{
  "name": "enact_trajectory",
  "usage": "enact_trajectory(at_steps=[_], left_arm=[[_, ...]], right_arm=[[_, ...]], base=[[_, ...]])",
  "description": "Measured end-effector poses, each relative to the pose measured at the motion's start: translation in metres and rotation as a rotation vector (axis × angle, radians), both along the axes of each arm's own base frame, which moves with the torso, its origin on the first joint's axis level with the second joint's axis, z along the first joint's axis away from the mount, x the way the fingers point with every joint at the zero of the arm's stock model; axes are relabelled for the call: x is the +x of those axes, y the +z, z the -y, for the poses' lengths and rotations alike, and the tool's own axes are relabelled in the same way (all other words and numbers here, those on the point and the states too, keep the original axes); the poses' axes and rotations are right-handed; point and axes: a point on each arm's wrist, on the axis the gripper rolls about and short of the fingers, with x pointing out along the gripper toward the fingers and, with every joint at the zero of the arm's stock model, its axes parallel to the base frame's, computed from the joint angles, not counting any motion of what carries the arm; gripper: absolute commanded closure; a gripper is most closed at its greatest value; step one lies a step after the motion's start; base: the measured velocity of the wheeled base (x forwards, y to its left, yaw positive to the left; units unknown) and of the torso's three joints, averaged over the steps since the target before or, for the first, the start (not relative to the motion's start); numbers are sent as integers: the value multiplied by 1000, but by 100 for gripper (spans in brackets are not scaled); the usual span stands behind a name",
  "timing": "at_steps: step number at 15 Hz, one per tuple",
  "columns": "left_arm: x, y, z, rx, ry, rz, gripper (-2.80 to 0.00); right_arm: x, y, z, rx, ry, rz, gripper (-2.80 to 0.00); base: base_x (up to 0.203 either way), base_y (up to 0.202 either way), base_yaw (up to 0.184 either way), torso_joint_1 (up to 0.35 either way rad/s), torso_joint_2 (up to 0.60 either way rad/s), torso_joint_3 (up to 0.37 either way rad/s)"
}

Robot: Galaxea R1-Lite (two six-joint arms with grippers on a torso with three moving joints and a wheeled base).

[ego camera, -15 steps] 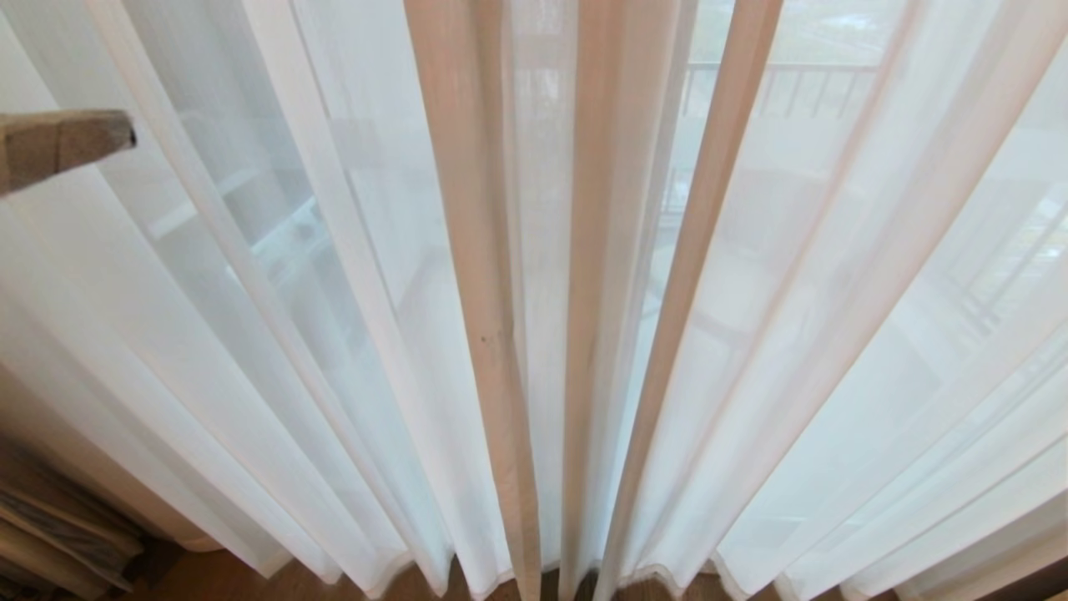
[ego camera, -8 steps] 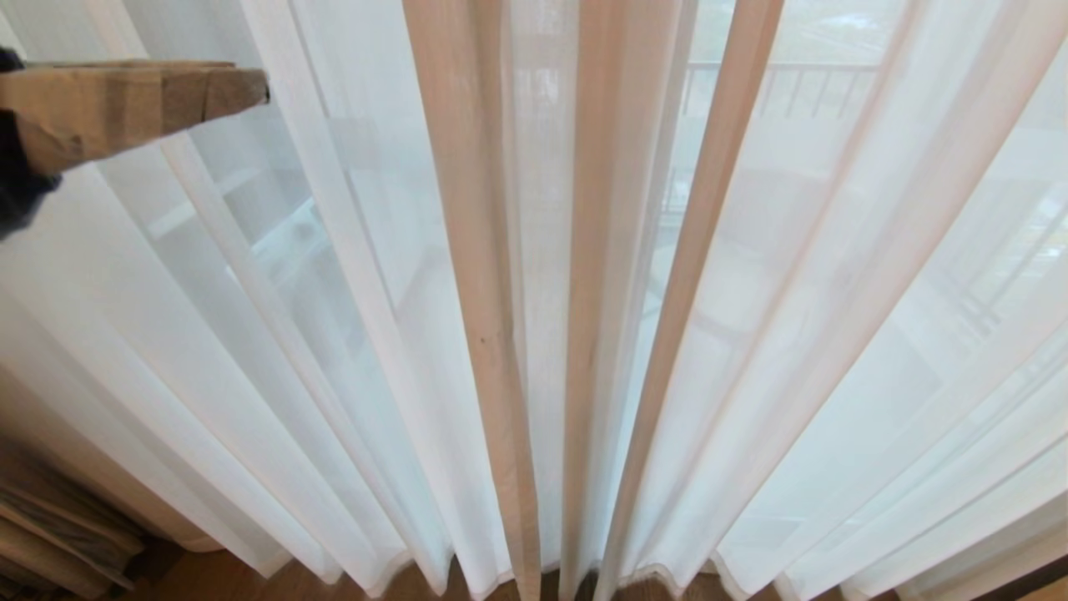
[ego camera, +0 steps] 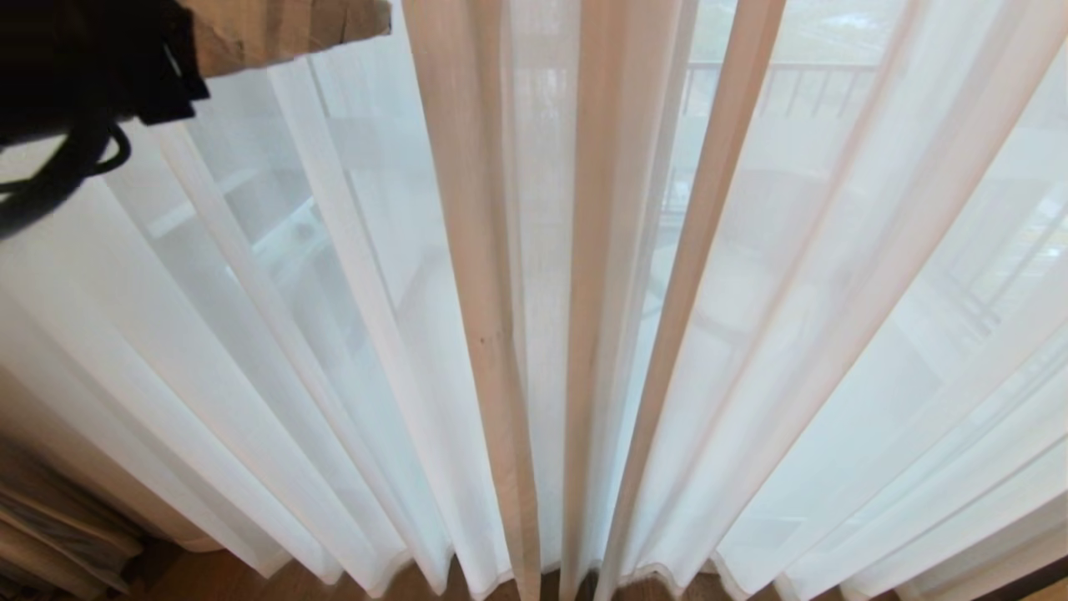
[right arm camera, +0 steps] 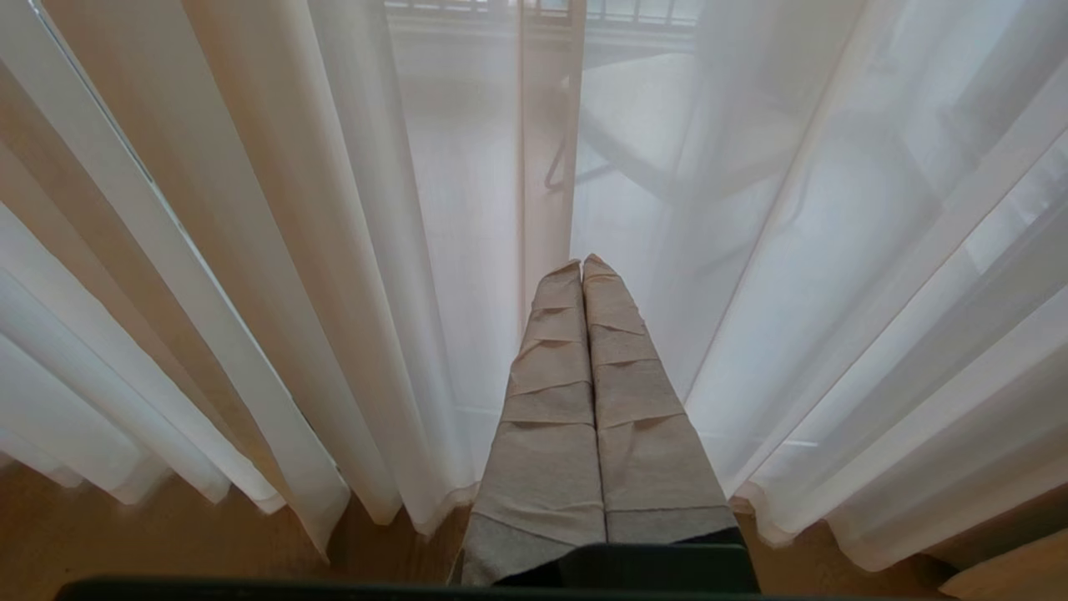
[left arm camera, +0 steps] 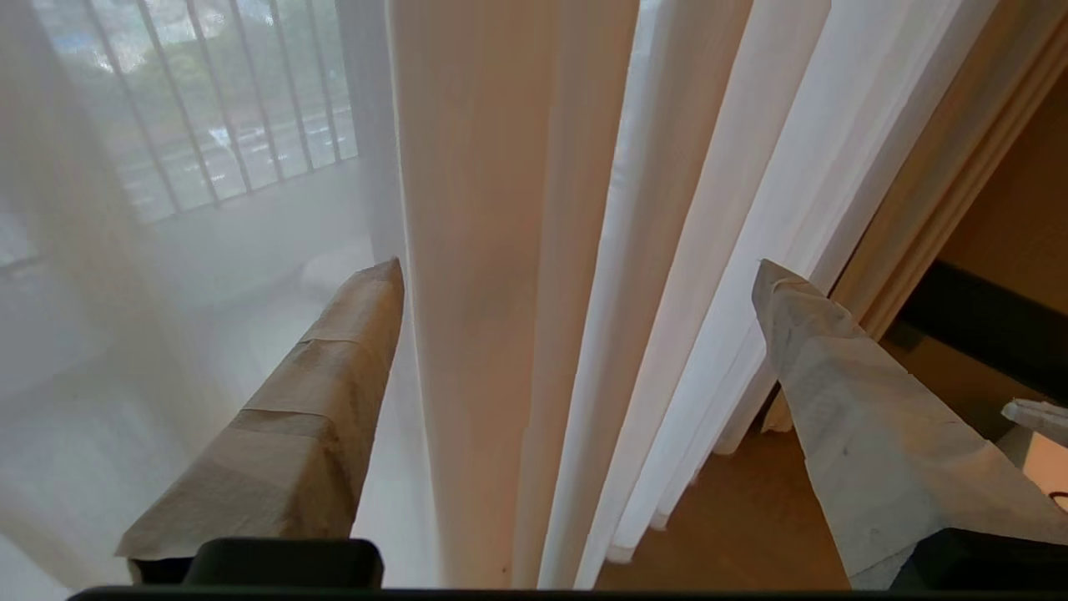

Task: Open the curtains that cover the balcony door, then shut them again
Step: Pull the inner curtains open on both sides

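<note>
Bright balcony behind glass, wood floor below. Thin white translucent pleated curtains [ego camera: 534, 334] hanging drawn across the view. Left hand [left arm camera: 576, 275], tape-wrapped, now farther right at upper left, newly spread wide astride a fold; likely about to grasp. Right hand [right arm camera: 582, 267] pressed together, idle.

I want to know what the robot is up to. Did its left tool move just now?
Yes. The paper-wrapped left tool slid rightward and upward across the head view, toward the beige fold of the thin white curtains, which stayed put.
</note>
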Motion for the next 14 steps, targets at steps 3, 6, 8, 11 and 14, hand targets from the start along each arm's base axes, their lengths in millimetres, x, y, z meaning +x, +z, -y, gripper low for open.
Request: enact_trajectory(at_steps=[3, 6, 8, 11, 14], left_arm=[[20, 6, 10, 10, 17, 19, -280], [42, 10, 19, 34, 92, 58, -280], [54, 13, 26, 34, 101, 69, -280], [69, 17, 35, 29, 103, 84, -280], [83, 20, 40, 41, 141, 118, -280]], right_arm=[[0, 0, 0, 0, 0, 0, 0], [0, 0, 0, 0, 0, 0, 0], [0, 0, 0, 0, 0, 0, 0], [0, 0, 0, 0, 0, 0, 0], [0, 0, 0, 0, 0, 0, 0]], base=[[0, 0, 0, 0, 0, 0], [0, 0, 0, 0, 0, 0], [0, 0, 0, 0, 0, 0], [0, 0, 0, 0, 0, 0], [0, 0, 0, 0, 0, 0]])
